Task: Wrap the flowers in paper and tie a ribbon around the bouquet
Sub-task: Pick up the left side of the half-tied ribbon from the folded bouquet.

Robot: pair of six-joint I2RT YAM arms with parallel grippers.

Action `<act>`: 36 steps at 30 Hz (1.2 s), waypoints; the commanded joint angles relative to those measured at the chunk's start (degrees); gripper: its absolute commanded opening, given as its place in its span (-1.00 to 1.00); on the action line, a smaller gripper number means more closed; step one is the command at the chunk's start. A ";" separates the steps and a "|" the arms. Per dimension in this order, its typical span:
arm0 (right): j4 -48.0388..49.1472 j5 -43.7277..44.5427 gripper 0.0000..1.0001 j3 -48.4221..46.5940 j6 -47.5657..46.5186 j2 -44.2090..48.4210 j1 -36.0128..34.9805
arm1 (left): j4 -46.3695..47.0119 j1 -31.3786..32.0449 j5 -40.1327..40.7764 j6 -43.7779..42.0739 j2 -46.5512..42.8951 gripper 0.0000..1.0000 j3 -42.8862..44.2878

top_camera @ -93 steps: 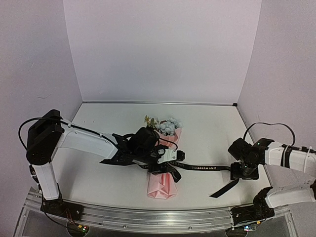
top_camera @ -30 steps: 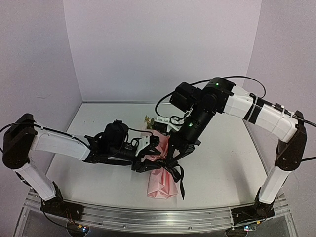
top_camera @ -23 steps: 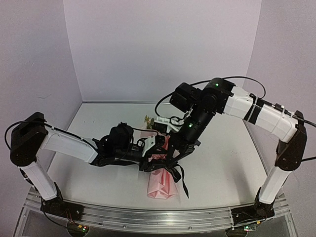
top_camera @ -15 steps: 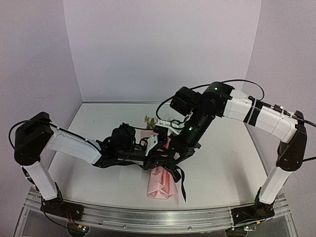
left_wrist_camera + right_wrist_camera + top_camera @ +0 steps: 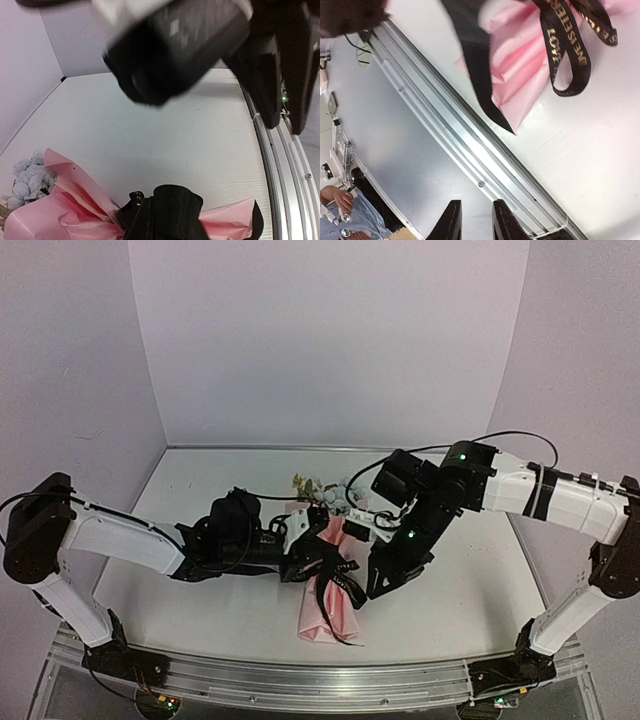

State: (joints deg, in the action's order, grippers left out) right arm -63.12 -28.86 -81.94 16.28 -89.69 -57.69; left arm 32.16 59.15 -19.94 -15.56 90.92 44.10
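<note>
The bouquet lies mid-table, its pale pink paper point(image 5: 325, 605) a cone around the stems, with the flowers point(image 5: 322, 487) at the far end. A black ribbon point(image 5: 346, 584) with gold lettering is looped around the cone's middle, one tail trailing toward the near edge. My left gripper point(image 5: 322, 560) lies low against the cone, shut on the ribbon point(image 5: 129, 201), which shows beside its fingertips point(image 5: 172, 197) over pink paper point(image 5: 75, 212). My right gripper point(image 5: 380, 583) hovers just right of the cone, slightly open and holding nothing. Its wrist view shows the empty gap point(image 5: 474, 222), ribbon loops point(image 5: 562, 50) and paper point(image 5: 520, 70).
An aluminium rail point(image 5: 300, 667) runs along the near table edge point(image 5: 465, 145), under my right fingers. The right arm's body point(image 5: 175, 45) hangs close over the left wrist. Pale blue blooms point(image 5: 25, 172) sit at the left. Lilac walls enclose the white table point(image 5: 200, 480).
My left gripper has closed on the ribbon at the cone. My right gripper has opened, let the ribbon go and swung right and down, away from the bouquet.
</note>
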 commanded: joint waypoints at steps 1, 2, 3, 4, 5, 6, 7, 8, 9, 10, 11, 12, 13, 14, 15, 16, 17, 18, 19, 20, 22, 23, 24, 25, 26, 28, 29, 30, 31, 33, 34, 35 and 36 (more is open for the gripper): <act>3.99 10.26 -0.50 5.60 2.46 2.04 -0.15 | -6.34 3.36 6.07 -2.05 -4.70 -1.00 -1.84; 5.66 12.75 -0.42 7.10 3.99 1.99 0.03 | -6.62 3.90 7.66 -1.67 -5.18 -1.00 -2.50; 8.04 14.28 -0.35 8.66 5.98 1.81 0.32 | -6.92 4.36 9.33 -1.16 -5.53 -1.00 -3.12; 11.13 15.30 -0.27 10.46 7.59 1.41 0.59 | -7.04 5.03 10.43 -0.71 -5.91 -0.99 -3.59; 13.56 16.68 -0.21 11.76 9.53 0.89 0.85 | -7.18 5.56 11.78 -0.11 -6.13 -0.99 -3.95; 16.09 17.63 -0.16 12.97 11.07 0.32 1.13 | -7.25 6.10 12.80 0.31 -6.23 -0.99 -4.19; 18.67 18.35 -0.13 14.11 12.39 -0.29 1.41 | -7.28 6.64 13.63 0.63 -6.23 -0.99 -4.35; 21.13 19.29 -0.11 15.08 14.19 -1.13 1.65 | -7.33 7.04 14.67 1.16 -6.08 -1.00 -4.46; 23.95 20.20 -0.11 16.48 15.61 -1.84 1.84 | -7.32 7.42 15.54 1.60 -6.03 -1.00 -4.55; 26.58 21.35 -0.10 17.72 17.12 -2.52 2.05 | -7.20 7.78 16.38 1.93 -6.02 -1.00 -4.68; 29.01 22.30 -0.09 18.51 18.83 -3.32 2.33 | -6.95 8.07 17.43 2.23 -6.06 -1.00 -4.92; 31.20 22.90 -0.09 18.96 20.63 -4.28 2.59 | -6.62 8.30 18.44 2.60 -6.17 -1.00 -5.17; 32.86 23.56 -0.09 19.25 22.34 -5.17 2.72 | -6.32 8.39 18.97 2.99 -6.37 -1.00 -5.43; 34.25 24.37 -0.10 19.43 23.95 -6.01 2.79 | -6.04 8.47 19.25 3.26 -6.52 -1.00 -5.69; 35.38 25.33 -0.11 19.80 25.36 -6.60 2.78 | -5.91 8.52 19.36 3.45 -6.69 -1.00 -5.87; 37.07 25.97 -0.11 20.28 26.37 -7.02 2.78 | -5.90 8.52 19.36 3.57 -6.90 -0.99 -6.02; 38.21 26.61 -0.11 20.79 27.56 -7.51 2.76 | -5.92 8.58 19.36 3.63 -7.11 -1.00 -6.11; 38.69 27.22 -0.12 21.08 28.67 -7.81 2.79 | -5.91 8.60 19.39 3.62 -7.31 -1.00 -6.17; 39.25 27.74 -0.12 21.48 29.79 -8.08 2.81 | -5.91 8.61 19.42 3.59 -7.45 -1.00 -6.21; 40.06 28.08 -0.13 22.10 30.95 -8.32 2.83 | -5.96 8.61 19.42 3.50 -7.50 -1.00 -6.22; 41.51 28.55 -0.16 23.47 32.85 -8.35 2.79 | -6.22 8.61 19.37 3.26 -7.48 -1.00 -6.10; 41.92 28.80 -0.19 24.34 33.94 -8.20 2.79 | -6.35 8.61 19.45 3.15 -7.51 -1.00 -6.01; 42.50 28.85 -0.20 25.40 34.72 -7.85 2.81 | -6.49 8.61 20.85 3.03 -7.51 -1.00 -5.90; 43.17 28.86 -0.20 26.18 35.35 -7.54 2.77 | -6.50 8.59 21.09 3.03 -7.48 -1.00 -5.88; 43.66 28.86 -0.20 27.10 36.10 -6.98 2.78 | -6.46 8.57 21.14 2.98 -7.49 -1.00 -5.86; 44.15 28.61 -0.20 28.03 37.47 -6.49 2.77 | -6.41 8.61 21.04 2.99 -7.38 -1.00 -5.73; 44.63 28.26 -0.20 28.44 38.21 -6.35 2.70 | -6.45 8.60 20.96 2.94 -7.24 -1.00 -5.65; 45.26 27.72 -0.21 28.86 39.03 -6.30 2.59 | -6.50 8.60 20.92 2.92 -7.13 -1.00 -5.57; 45.86 27.30 -0.21 29.34 40.06 -6.26 2.51 | -6.50 8.61 20.91 2.86 -7.09 -1.00 -5.52; 47.20 27.11 -0.21 30.40 41.44 -5.95 2.19 | -6.51 8.57 20.96 2.82 -7.08 -0.99 -5.54; 47.85 27.01 -0.21 30.85 42.00 -5.79 2.07 | -6.50 8.56 20.99 2.88 -7.09 -1.00 -5.57; 48.42 26.95 -0.21 31.28 42.72 -5.64 2.04 | -6.50 8.59 21.00 2.91 -7.14 -1.00 -5.60; 49.08 26.90 -0.21 31.90 43.64 -5.47 1.99 | -6.50 8.61 21.00 2.94 -7.20 -1.00 -5.61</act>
State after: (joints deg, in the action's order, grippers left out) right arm -18.16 -2.41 -51.68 55.25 -97.42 -55.12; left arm 24.97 67.53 0.23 -13.00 85.89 37.76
